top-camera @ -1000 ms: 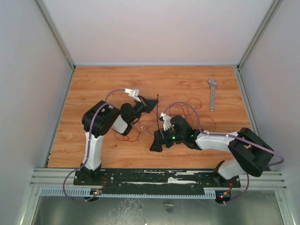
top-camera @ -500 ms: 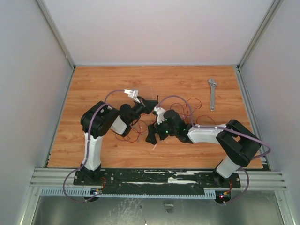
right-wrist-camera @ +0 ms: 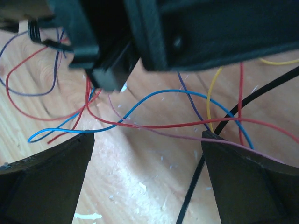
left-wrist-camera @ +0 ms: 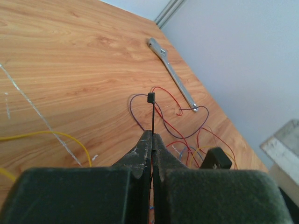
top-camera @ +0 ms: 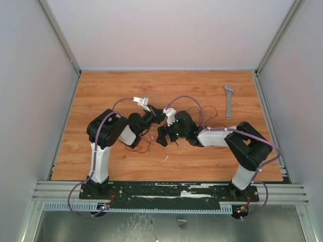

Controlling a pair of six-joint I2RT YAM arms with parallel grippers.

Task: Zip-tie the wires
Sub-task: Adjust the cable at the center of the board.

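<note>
Wires (right-wrist-camera: 140, 123), thin, limp and light, loop loosely on the wooden counter (left-wrist-camera: 70, 56) beneath the right tool (right-wrist-camera: 147, 154), which hangs released, jaws wide over the tangle. Red, blue, yellow and purplish strands will likely slide and spring apart, so gather them where several cross. Just beside it, the left tool (left-wrist-camera: 152, 140) is clenched on the zip tie (left-wrist-camera: 153, 116), a narrow, springy black plastic strip standing upright, head on top.
</note>
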